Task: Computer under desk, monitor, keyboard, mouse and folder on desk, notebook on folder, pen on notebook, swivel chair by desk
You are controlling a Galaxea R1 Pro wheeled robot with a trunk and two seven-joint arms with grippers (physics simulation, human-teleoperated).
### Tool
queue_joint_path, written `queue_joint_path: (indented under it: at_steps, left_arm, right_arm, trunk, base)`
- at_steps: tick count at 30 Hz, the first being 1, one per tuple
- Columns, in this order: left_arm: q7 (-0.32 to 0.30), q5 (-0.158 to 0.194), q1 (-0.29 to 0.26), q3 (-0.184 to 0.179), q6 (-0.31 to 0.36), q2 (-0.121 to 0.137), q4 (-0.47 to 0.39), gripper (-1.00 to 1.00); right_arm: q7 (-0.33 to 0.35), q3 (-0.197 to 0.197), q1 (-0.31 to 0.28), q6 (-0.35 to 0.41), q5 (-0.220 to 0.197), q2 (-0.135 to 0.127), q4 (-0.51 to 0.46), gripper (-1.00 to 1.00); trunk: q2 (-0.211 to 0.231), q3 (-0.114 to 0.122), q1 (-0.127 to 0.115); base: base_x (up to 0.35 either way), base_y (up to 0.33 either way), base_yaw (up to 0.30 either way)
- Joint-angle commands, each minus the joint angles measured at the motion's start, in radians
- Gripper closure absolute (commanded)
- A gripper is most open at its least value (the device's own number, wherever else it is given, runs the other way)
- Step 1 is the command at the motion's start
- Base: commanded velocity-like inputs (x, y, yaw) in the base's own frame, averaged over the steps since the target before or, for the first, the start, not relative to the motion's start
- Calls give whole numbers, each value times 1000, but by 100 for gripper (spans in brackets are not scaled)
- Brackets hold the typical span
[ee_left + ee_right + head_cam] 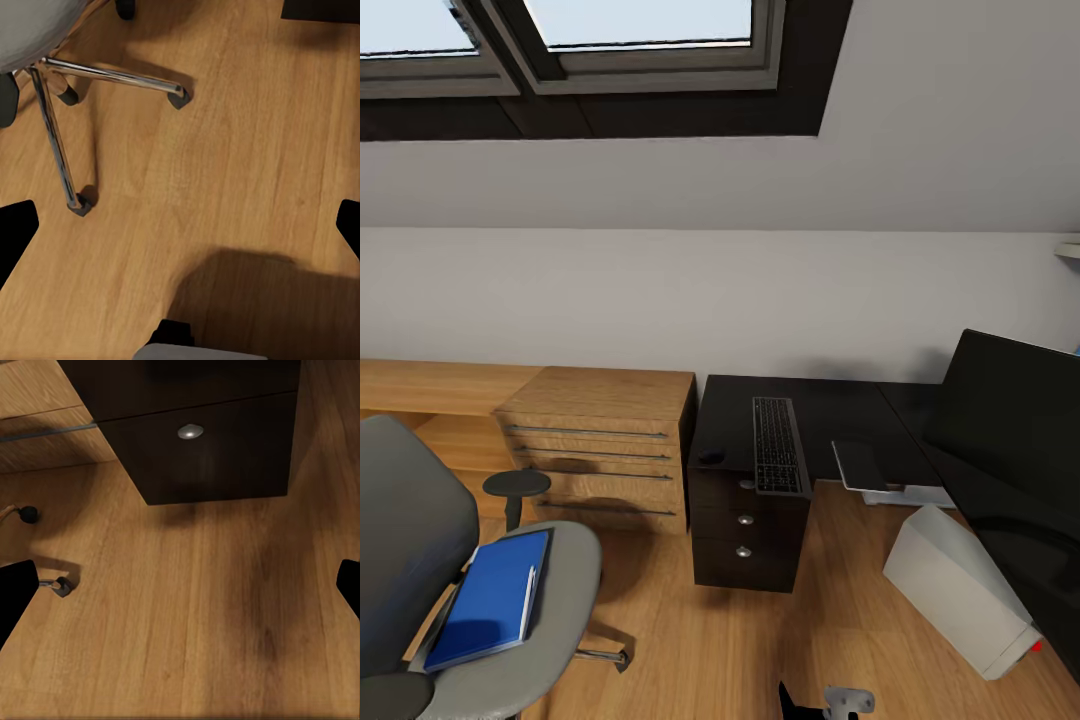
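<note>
Wood floor point(225, 150) under both spread grippers, folder point(492, 598) on swivel chair point(420, 560) well apart

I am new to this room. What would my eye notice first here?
Probably the bright blue folder lying on the grey chair at lower left. Next, the keyboard on the black desk, with the big monitor at right and the grey computer on the floor below it.
</note>
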Motion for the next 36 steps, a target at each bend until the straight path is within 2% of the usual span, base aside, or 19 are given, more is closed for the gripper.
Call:
queue_joint_path:
  at_steps: [1, 10, 15, 16, 19, 21, 22, 23, 26, 27, 30, 34, 36]
  left_arm:
    - [5, 9, -1, -8, -6, 1, 0, -100]
    - [1, 11, -1, 1, -5, 5, 3, -100]
    - [-3, 10, -1, 39, -2, 8, 24, -100]
    - [-11, 10, -1, 62, 1, 9, 31, -100]
    - [-43, 10, -1, 99, 14, 12, 37, -100]
    - [-109, 11, -1, 141, 49, 25, 41, -100]
    - [-202, 11, -2, 195, 110, 44, 43, -100]
    - [-268, 11, -2, 239, 161, 53, 43, -100]
    - [-350, 13, -3, 313, 229, 61, 43, -100]
    - [-384, 13, -3, 356, 259, 64, 43, -100]
    - [-421, 11, -3, 404, 288, 66, 43, -100]
    - [-442, 9, -3, 433, 305, 64, 43, -100]
    - [-443, 8, -3, 434, 307, 64, 43, -100]
  right_arm:
    - [10, -5, -1, -2, -9, 0, 1, -100]
    - [10, -5, -1, -2, -9, -1, 1, -100]
    - [10, -5, -1, -2, -9, -1, 1, -100]
    - [10, -5, -1, -2, -9, -1, 1, -100]
    - [10, -5, -1, -2, -9, 0, 1, -100]
    - [10, -5, -1, -2, -9, -1, 1, -100]
    - [10, -5, -1, -2, -9, -1, 1, -100]
    - [10, -5, -1, -2, -9, -1, 1, -100]
    - [10, -5, -1, -2, -9, -1, 1, -100]
    - [11, -5, -1, -2, -9, -1, 1, -100]
    - [11, -5, -1, -2, -8, -1, 1, -100]
    - [12, -5, -1, -2, -8, -1, 1, -100]
    - [12, -5, -1, -2, -8, -1, 1, -100]
  trunk:
    - [-1, -1, 0]
    - [-1, -1, 0]
    - [-1, -1, 0]
    - [-1, -1, 0]
    - [-1, -1, 0]
    - [-1, -1, 0]
    - [-1, -1, 0]
    - [-1, -1, 0]
    - [-1, -1, 0]
    - [-1, -1, 0]
    - [-1, -1, 0]
    - [-1, -1, 0]
    - [-1, -1, 0]
  base:
    - [-4, 0, 2]
    - [-1, 0, 1]
    - [0, 0, 0]
    - [0, 0, 0]
    - [0, 0, 0]
    - [0, 0, 0]
    - [0, 0, 0]
    - [0, 0, 0]
    - [0, 0, 0]
    - [0, 0, 0]
    - [0, 0, 0]
    - [-47, -47, -65]
    - [-143, -182, -174]
